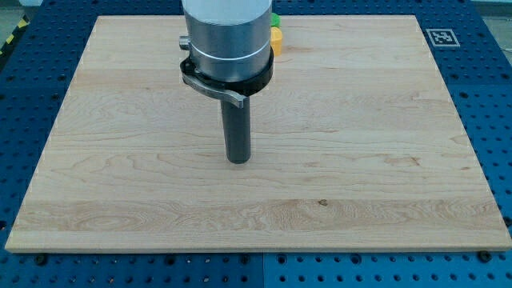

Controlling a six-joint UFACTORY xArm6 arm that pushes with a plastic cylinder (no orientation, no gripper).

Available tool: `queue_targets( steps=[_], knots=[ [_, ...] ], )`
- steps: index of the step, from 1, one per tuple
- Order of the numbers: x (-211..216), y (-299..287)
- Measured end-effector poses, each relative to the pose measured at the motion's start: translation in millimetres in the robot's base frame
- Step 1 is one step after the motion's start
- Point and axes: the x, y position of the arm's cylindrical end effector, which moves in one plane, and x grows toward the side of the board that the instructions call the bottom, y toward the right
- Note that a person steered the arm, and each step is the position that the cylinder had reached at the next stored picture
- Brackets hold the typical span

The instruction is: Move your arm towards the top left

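My tip (238, 160) rests on the wooden board (120, 160) near its middle, slightly to the view's left of centre. The dark rod rises from it into the silver arm body (226, 32) at the view's top. A yellow block (277, 40) and a sliver of a green block (274, 19) peek out from behind the arm body at the view's top, mostly hidden. Their shapes cannot be made out. The tip is well below them and not touching either.
The board lies on a blue perforated table (488, 96). A black-and-white marker tag (441, 37) sits at the board's top right corner.
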Motion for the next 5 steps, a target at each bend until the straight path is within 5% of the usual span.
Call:
queue_targets(
  steps=[5],
  knots=[
    [4.3,0.5]
  ],
)
